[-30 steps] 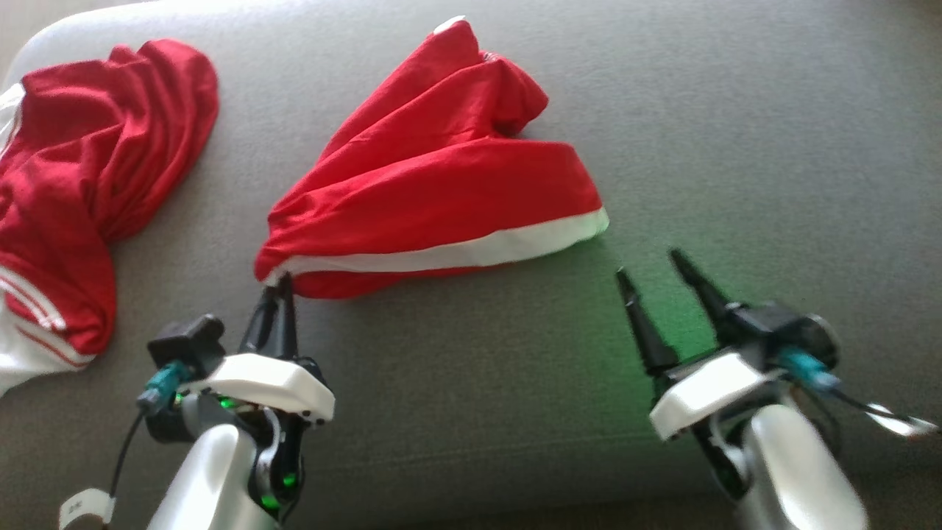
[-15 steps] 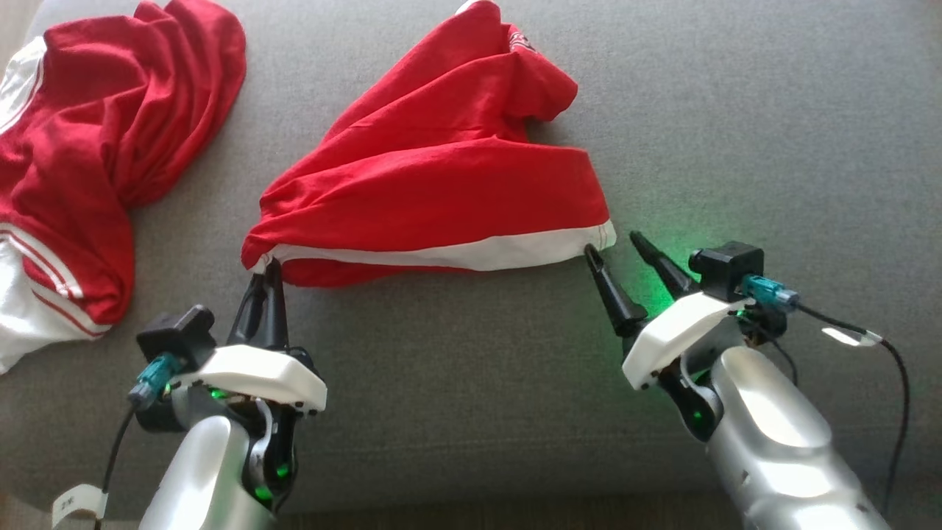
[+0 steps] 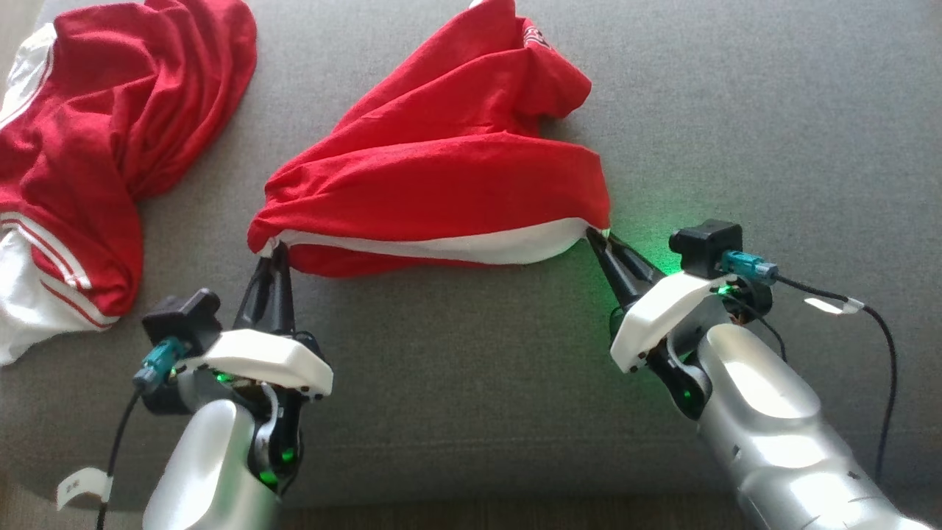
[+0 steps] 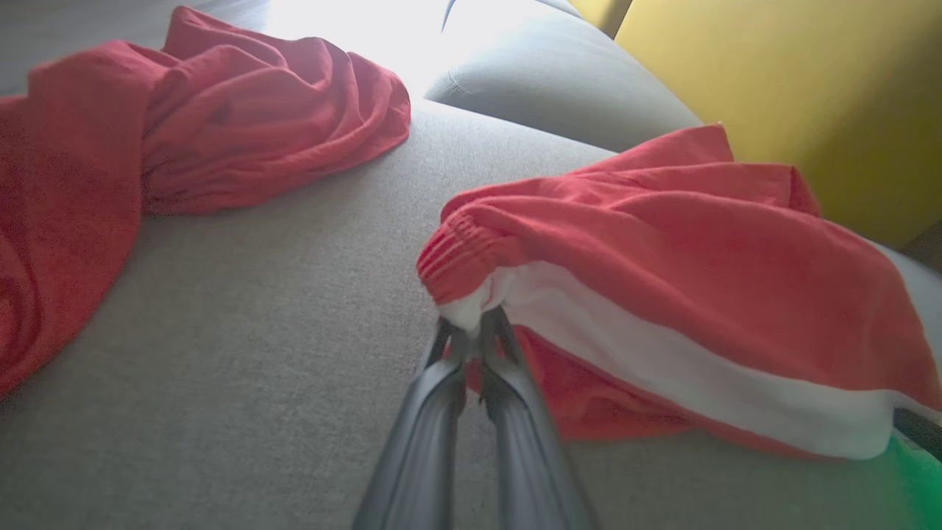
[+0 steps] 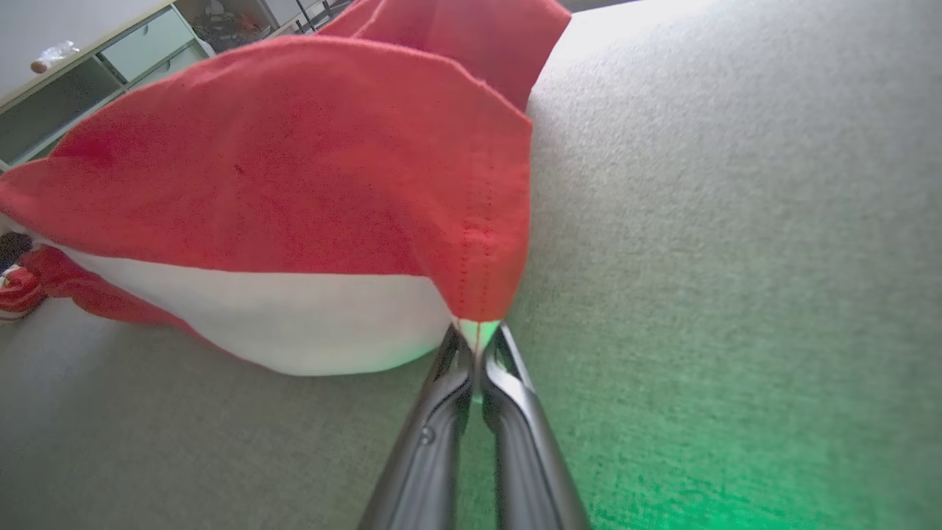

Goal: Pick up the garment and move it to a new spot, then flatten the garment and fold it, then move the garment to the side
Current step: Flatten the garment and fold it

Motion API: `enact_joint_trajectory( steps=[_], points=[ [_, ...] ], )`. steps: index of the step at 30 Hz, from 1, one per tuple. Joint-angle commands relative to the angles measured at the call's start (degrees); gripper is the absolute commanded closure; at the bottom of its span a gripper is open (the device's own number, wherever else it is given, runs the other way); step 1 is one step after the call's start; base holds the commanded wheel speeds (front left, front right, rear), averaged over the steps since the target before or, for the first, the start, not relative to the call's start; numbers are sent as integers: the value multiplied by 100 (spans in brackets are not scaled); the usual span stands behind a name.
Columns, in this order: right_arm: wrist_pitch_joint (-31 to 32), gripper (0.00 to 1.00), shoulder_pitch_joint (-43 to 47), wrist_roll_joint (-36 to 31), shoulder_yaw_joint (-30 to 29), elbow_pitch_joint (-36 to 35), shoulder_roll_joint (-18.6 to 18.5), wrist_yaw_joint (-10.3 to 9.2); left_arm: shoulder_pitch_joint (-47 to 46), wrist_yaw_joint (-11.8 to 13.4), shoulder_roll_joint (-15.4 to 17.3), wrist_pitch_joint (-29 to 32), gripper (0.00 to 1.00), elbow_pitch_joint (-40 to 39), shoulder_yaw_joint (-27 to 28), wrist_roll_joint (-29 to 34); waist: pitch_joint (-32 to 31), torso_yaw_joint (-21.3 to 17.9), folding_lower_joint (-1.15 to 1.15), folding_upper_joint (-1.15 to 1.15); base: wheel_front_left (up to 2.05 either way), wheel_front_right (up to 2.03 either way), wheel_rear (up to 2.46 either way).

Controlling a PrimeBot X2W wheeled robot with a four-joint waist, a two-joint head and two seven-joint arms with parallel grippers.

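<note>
Left gripper (image 3: 274, 254): fingers are closed on the white-banded hem corner of the garment (image 3: 441, 169). The pinch is seen plainly in the left wrist view. Right gripper (image 3: 600, 241): fingers are closed on the opposite hem corner, at the red side seam, and this is confirmed in the right wrist view. The hem is strung between the two with a slight sag in the middle.

The garment is bunched and fans out from the hem toward 12 o'clock in the head view. Most of it rests on the grey cushion (image 3: 736, 110), and the far end is crumpled. A second red cloth (image 3: 88, 147) with white stripes is noted at 10 o'clock, well apart.

Step judged: both corners are secured and the pick-up is about to be made. For the next move, an even lift by both grippers is called for, with the hem drawn taut toward 9 and 3 so the body trails flat. Slip at the thin right pinch is judged the main risk.

Pose: the left forearm comes in from 7 o'clock, with its fingers pointed to 12. The right forearm comes in from 4 o'clock, with its fingers angled to 11. Both wrists are held low over the cushion.
</note>
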Motion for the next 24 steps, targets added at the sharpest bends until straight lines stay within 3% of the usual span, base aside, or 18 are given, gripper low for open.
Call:
enact_joint_trajectory(
  steps=[1, 7, 11, 16, 24],
  points=[
    [-38, 100, 63, -50, -5, -218, 69, -1, -143, -33, 91, -30, 100, -191, 272, 64, -71, -5, 0, 0, 0, 0, 0],
    [-38, 100, 247, 211, -32, -757, 66, -1, -76, -315, 188, -22, 100, -356, 273, 29, -336, -125, 0, 0, 0, 0, 0],
    [-9, 100, 221, 794, 236, -1367, -135, -1, -122, -490, 436, 225, 100, -766, 356, -147, -611, -348, 0, 0, 0, 0, 0],
    [259, 100, -95, 1461, 243, -2124, -598, -1, -144, -765, 767, 1026, 100, -1810, 375, -805, -907, -633, 0, 0, 0, 0, 0],
    [1175, 100, -881, 2245, -266, -3047, -1319, -1, -933, -864, 1287, 2403, 100, -3176, 336, -1947, -1063, -863, 0, 0, 0, 0, 0]
  ],
)
